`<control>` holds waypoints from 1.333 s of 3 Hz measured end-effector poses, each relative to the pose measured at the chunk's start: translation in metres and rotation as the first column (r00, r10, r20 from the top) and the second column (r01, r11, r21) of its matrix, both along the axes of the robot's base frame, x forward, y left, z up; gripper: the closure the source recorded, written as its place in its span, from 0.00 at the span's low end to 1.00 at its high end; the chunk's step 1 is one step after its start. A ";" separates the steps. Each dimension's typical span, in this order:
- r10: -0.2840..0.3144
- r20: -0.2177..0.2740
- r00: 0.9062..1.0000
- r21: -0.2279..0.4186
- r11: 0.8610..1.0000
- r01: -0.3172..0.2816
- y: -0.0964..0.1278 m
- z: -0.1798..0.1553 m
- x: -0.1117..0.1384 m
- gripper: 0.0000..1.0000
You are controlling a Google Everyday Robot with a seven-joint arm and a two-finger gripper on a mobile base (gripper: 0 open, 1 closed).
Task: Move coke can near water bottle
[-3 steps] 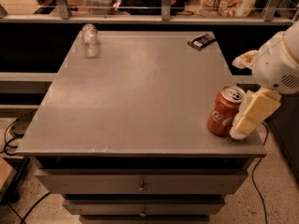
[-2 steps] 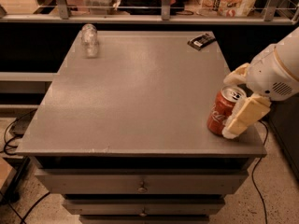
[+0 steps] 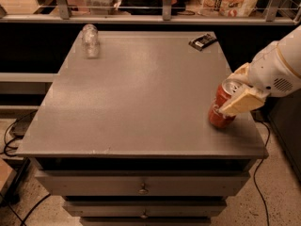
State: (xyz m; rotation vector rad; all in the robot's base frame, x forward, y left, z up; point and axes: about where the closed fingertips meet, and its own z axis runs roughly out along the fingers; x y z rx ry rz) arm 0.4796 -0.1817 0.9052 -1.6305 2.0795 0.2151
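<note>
Camera view, standing in front of the grey table [image 3: 141, 102], going left to right. Off the table's left side a tangle of cables [image 3: 11, 135] lies on the floor. The water bottle [image 3: 90, 40] stands upright near the table's far left corner, clear and crinkly. Can't tell whether there's anything in it. Under the tabletop are at least three drawers [image 3: 141, 185], all shut, the top two each with a little knob in the middle, so no idea what's inside.

The middle of the tabletop is just bare grey surface between the bottle and everything else. Up by the table's far right corner there's a flat dark packet [image 3: 202, 41] lying at an angle, well apart from the bottle.

Then the coke can [image 3: 220, 111] is close to the table's right edge, toward the front, leaning a bit, silver top showing. The gripper [image 3: 229, 95] comes in from off the table's right side on a white arm [image 3: 277, 69], and its cream fingers [image 3: 242, 102] are closing on the can's upper half, one in front and one behind. The whole width of the table lies between can and bottle. Another cable [image 3: 261, 173] trails down past the table's front right corner.
</note>
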 end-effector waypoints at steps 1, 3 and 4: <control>0.011 0.056 0.998 0.016 1.000 -0.011 0.011 0.031 0.013 0.93; 0.013 0.069 0.998 0.018 1.000 -0.014 0.013 0.037 0.016 1.00; 0.022 0.082 0.996 0.004 1.000 -0.022 0.036 0.032 0.040 1.00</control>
